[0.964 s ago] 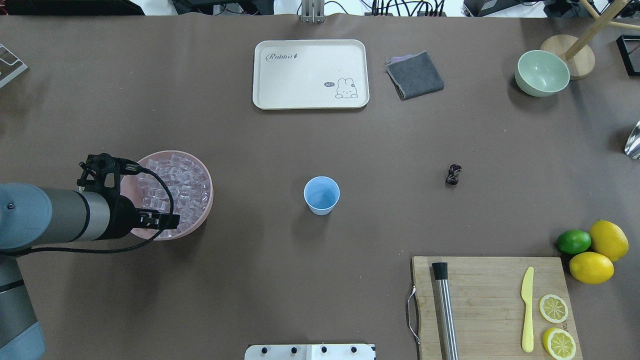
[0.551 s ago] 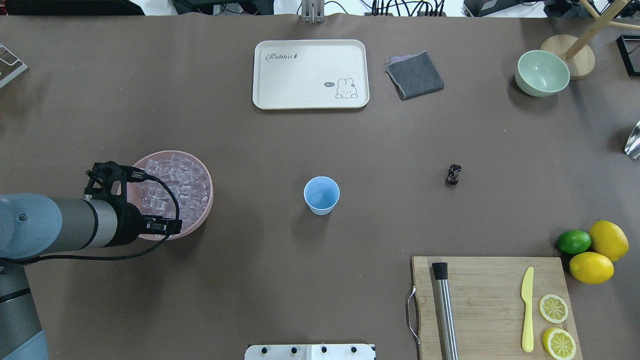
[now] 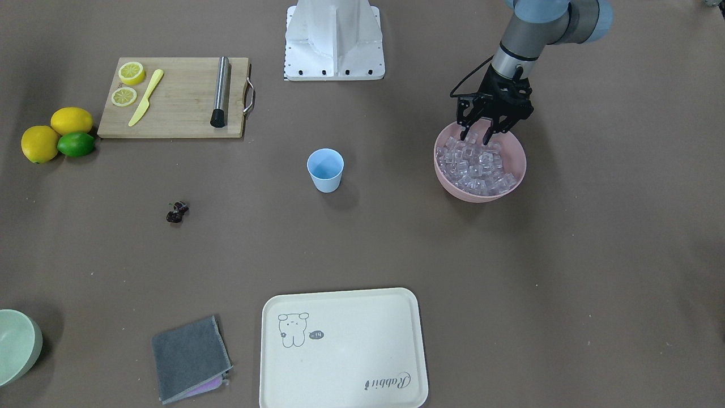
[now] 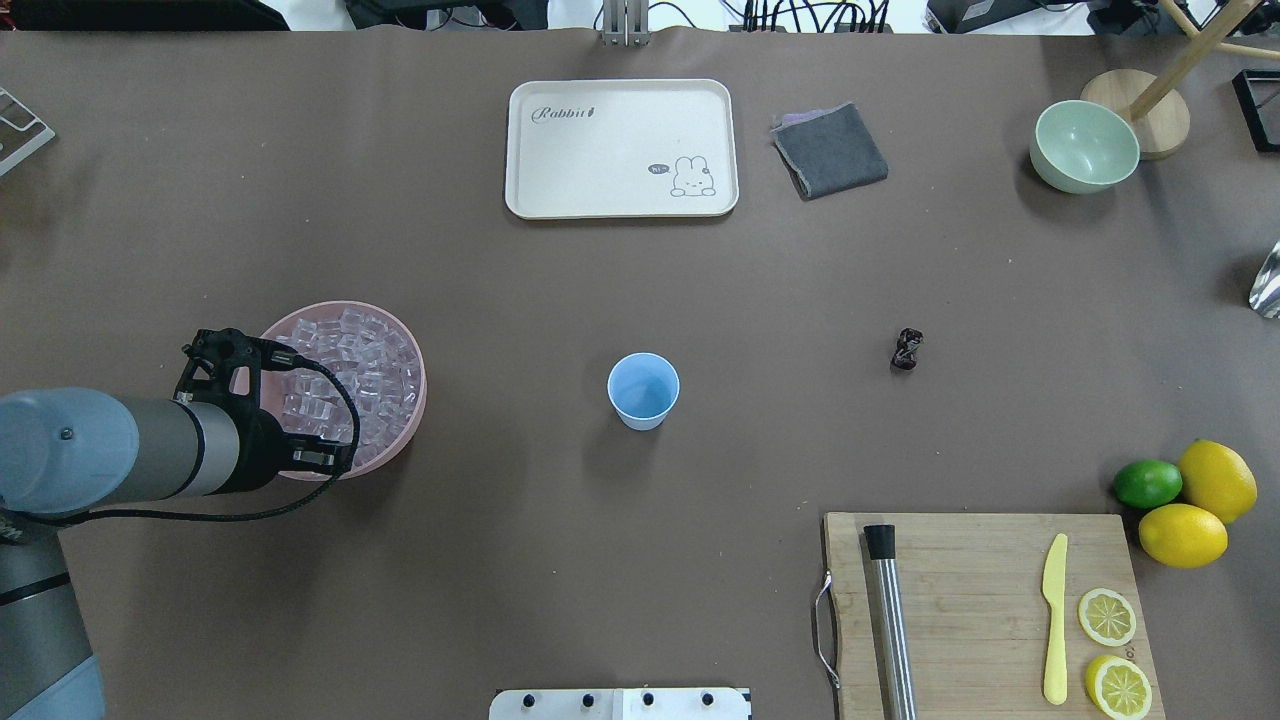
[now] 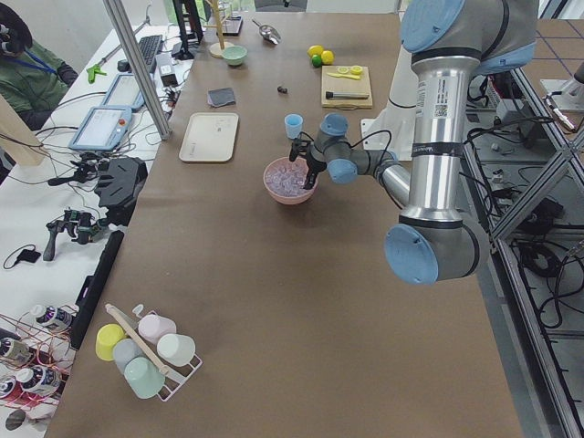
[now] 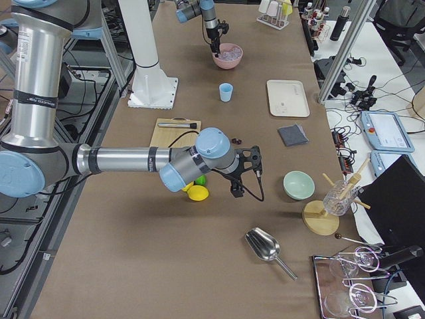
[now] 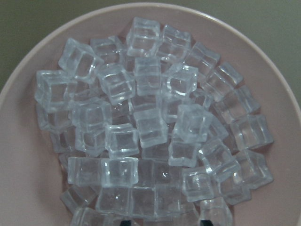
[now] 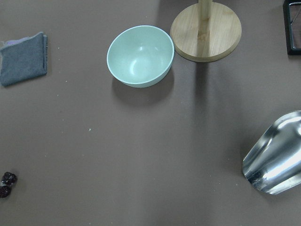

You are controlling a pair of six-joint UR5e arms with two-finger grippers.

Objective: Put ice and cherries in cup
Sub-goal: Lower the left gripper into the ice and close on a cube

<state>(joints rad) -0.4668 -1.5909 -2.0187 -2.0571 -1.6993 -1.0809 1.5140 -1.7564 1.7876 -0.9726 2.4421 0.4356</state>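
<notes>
Brown table [image 4: 700, 280]: cup [image 4: 643, 391], cherries [image 4: 907, 350], tray [image 4: 600, 160], cloth [image 4: 830, 150], board [image 4: 960, 590]

A brown matte table [image 4: 640, 270] spreads out on every side of the left gripper [image 3: 476, 136]. It is evenly lit, and the shadows on it are soft. Across the table from the gripper, past the far edge, runs a white bench [image 5: 36, 219] carrying tablets [image 5: 99, 128]. An aluminium post [image 5: 137, 68] rises at that edge. A person [image 5: 23, 64] sits at the bench. Behind the gripper, past the near edge, grey floor [image 5: 547, 401] shows.
</notes>
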